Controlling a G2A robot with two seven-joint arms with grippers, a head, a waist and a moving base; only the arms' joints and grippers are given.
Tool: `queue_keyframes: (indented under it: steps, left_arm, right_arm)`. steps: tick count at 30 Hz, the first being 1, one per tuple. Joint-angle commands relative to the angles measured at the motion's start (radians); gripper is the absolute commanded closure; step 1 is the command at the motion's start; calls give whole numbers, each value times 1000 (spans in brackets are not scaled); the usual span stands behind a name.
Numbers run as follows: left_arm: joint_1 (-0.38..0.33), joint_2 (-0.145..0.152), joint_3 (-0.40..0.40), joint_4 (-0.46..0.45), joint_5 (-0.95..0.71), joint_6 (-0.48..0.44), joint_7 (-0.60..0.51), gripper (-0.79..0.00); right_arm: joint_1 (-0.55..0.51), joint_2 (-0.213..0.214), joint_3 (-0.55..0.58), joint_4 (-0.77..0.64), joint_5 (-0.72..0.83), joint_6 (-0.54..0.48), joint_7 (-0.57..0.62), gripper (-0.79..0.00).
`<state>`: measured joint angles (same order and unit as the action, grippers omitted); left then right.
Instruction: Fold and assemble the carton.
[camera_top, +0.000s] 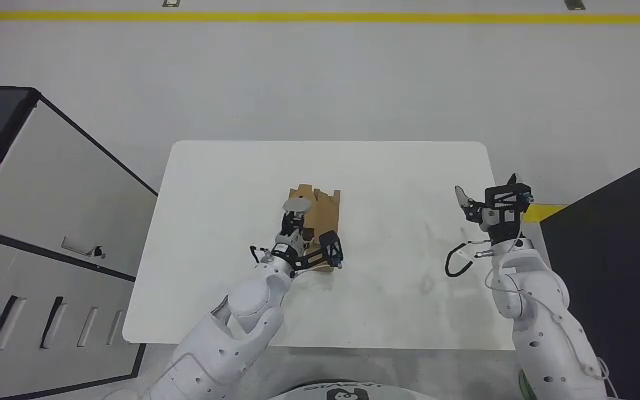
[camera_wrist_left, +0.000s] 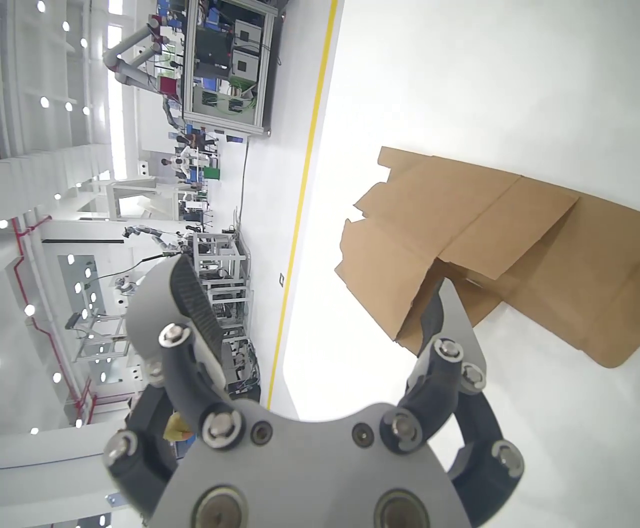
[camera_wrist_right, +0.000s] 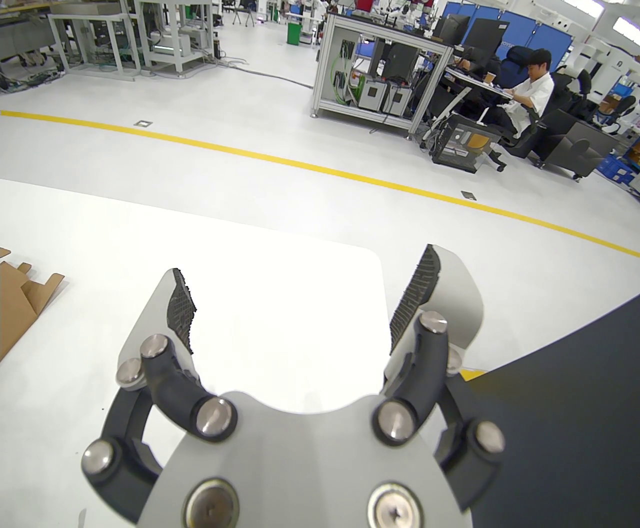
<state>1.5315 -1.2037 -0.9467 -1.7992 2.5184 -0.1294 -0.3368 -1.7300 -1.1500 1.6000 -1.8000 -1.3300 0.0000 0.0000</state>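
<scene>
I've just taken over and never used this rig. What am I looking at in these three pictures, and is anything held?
It is a two-armed robot at a table. The top picture looks down from above its arms; the other two come from a camera on each wrist. A brown carton, partly folded, lies on the table. The left tool is open, one finger tucked at the carton's raised flap. The right tool is open near the table's edge, empty. Nothing is clamped.
</scene>
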Motion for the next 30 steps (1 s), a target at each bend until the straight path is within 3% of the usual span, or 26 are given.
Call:
queue_keyframes:
  steps: [1,19,30]
  left_arm:
    - [1,-2,-2,9,-6,14,-1,-785]
    - [-57,-41,62,139,76,29,-114,-785]
    - [-83,-66,89,200,73,69,-138,-579]
  right_arm:
    - [0,0,0,0,0,0,0,-785]
    - [0,0,0,0,0,0,0,-785]
    - [0,0,0,0,0,0,0,-785]
